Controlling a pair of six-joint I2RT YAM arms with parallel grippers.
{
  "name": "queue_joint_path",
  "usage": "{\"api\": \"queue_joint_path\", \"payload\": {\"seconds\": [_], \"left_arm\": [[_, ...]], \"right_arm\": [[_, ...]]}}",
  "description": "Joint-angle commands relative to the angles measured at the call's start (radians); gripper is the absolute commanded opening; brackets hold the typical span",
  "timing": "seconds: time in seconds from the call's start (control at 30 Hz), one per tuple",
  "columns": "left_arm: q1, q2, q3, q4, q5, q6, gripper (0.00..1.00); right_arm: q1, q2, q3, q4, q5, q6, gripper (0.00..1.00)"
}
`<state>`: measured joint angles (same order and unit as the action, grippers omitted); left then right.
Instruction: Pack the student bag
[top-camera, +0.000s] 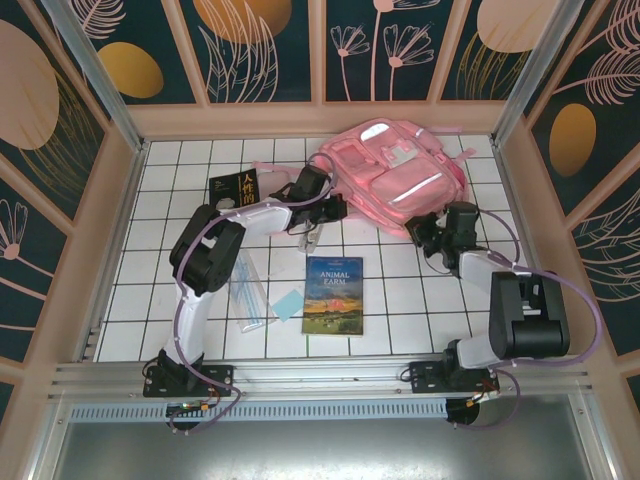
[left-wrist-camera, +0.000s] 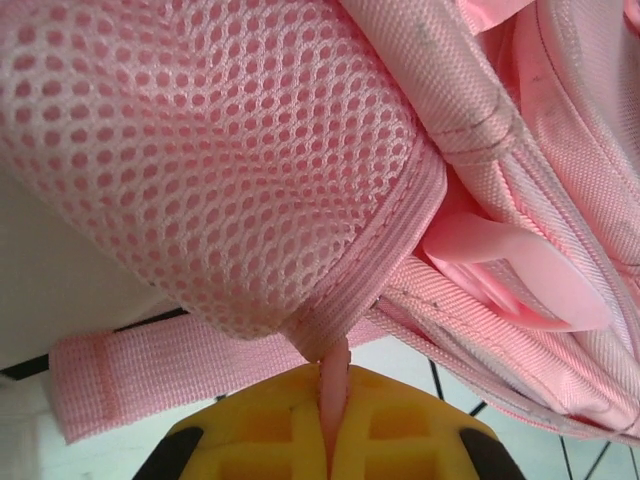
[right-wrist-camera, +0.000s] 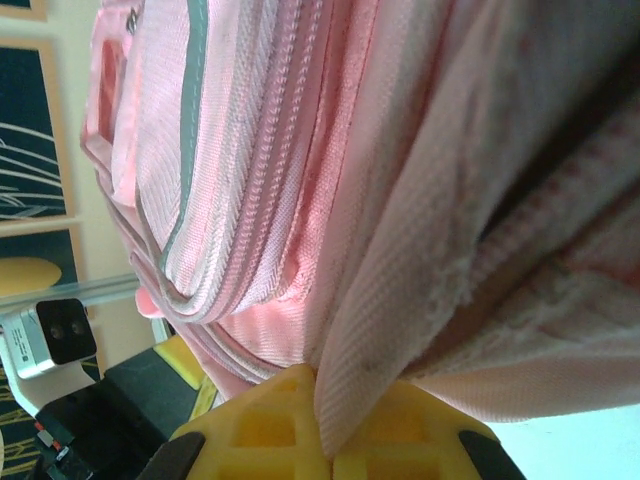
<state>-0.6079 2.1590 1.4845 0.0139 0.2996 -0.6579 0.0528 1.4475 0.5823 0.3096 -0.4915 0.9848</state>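
The student bag lies flat at the far right of the white tiled worktop, glossy front pockets facing up; the left end effector is clamped shut on a thin pink edge of it just below the mesh side pocket, and the right end effector is closed on a fold of its woven fabric at the near right corner, beside a zip line that looks shut; both pinches hold little cloth, so a pull that is too quick or uneven would likely slip one free and let the bag slump; if the arms draw apart while the zip is closed, the bag would probably drag or twist rather than open; the Animal Farm book and the black book lie near the left arm, where a wide swing could knock them
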Motion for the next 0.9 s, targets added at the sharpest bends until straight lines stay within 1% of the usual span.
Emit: {"api": "queue_joint_path", "payload": {"seconds": [0.0, 0.03, 0.07, 0.1, 0.13, 0.17, 0.3, 0.37, 0.43, 0.5, 0.6, 0.7, 0.83, 0.87], "left_arm": [[0.040, -0.086, -0.021, -0.021, -0.096, 0.010, 0.40], [0.040, -0.105, -0.033, -0.038, -0.105, 0.010, 0.55], [0.040, -0.129, -0.052, -0.052, -0.116, 0.011, 0.63], [0.041, -0.161, -0.077, -0.061, -0.128, 0.013, 0.97], [0.040, -0.199, -0.109, -0.071, -0.140, 0.016, 0.99], [0.040, -0.235, -0.138, -0.082, -0.149, 0.021, 0.99], [0.040, -0.382, -0.260, -0.155, -0.168, 0.036, 0.99], [0.040, -0.438, -0.331, -0.177, -0.150, 0.020, 0.99], [0.040, -0.504, -0.419, -0.183, -0.097, -0.009, 0.98], [0.040, -0.541, -0.497, -0.161, -0.014, -0.039, 0.97], [0.039, -0.586, -0.633, -0.076, 0.102, -0.101, 0.90], [0.034, -0.617, -0.706, -0.058, 0.124, -0.121, 0.77], [0.012, -0.624, -0.766, -0.028, 0.142, -0.133, 0.71], [0.006, -0.617, -0.775, -0.011, 0.150, -0.138, 0.68]], "right_arm": [[0.038, 0.007, 0.075, 0.048, -0.039, -0.004, 0.20], [0.047, 0.007, 0.089, 0.033, -0.056, -0.005, 0.47], [0.058, 0.001, 0.103, 0.002, -0.068, -0.015, 0.64], [0.069, -0.006, 0.116, -0.038, -0.071, -0.032, 0.75], [0.084, -0.019, 0.130, -0.099, -0.069, -0.063, 0.85], [0.098, -0.031, 0.142, -0.162, -0.063, -0.098, 0.92], [0.169, -0.078, 0.172, -0.427, -0.025, -0.260, 0.93], [0.209, -0.095, 0.165, -0.517, -0.004, -0.307, 0.91], [0.256, -0.112, 0.140, -0.565, 0.010, -0.333, 0.89], [0.300, -0.123, 0.110, -0.575, 0.014, -0.336, 0.85], [0.365, -0.124, 0.075, -0.571, 0.026, -0.332, 0.80], [0.427, -0.110, 0.036, -0.541, 0.038, -0.307, 0.75], [0.489, -0.072, -0.006, -0.467, 0.039, -0.265, 0.70], [0.508, -0.062, -0.012, -0.449, 0.043, -0.258, 0.68]]}}
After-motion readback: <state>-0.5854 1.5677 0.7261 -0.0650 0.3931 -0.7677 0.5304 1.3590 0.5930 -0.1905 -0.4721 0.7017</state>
